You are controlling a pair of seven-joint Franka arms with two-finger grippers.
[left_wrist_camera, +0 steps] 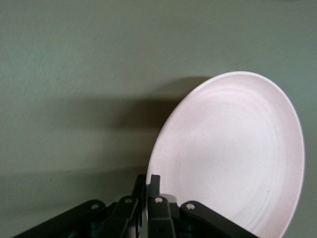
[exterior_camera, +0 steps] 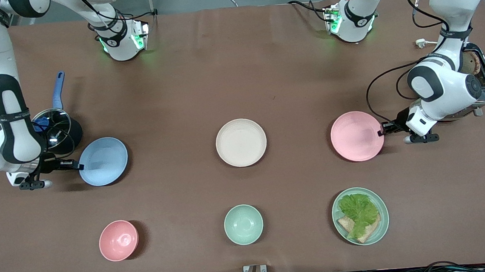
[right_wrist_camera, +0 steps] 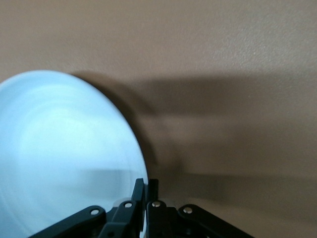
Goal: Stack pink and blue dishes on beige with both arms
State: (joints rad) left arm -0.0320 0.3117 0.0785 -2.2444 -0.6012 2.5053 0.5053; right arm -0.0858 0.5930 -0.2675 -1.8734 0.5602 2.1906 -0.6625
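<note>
The pale pink plate [exterior_camera: 357, 135] is toward the left arm's end of the table. My left gripper [exterior_camera: 382, 131] is shut on its rim on the side toward the left arm's end. In the left wrist view the fingers [left_wrist_camera: 154, 184] pinch the pink plate's [left_wrist_camera: 233, 153] edge, and the plate's shadow falls on the table beside it. The light blue plate [exterior_camera: 103, 161] is toward the right arm's end, and my right gripper [exterior_camera: 78, 166] is shut on its outer rim. The right wrist view shows that gripper [right_wrist_camera: 146, 184] clamped on the blue plate [right_wrist_camera: 64, 148]. The beige plate [exterior_camera: 241, 142] lies bare between them.
Nearer the front camera stand a pink bowl [exterior_camera: 118, 240], a mint-green bowl [exterior_camera: 243, 224] and a mint-green plate [exterior_camera: 384, 211] with lettuce and bread. A lidded pan [exterior_camera: 54, 128] with a blue handle sits beside the right arm. A toaster [exterior_camera: 484, 80] stands by the left arm.
</note>
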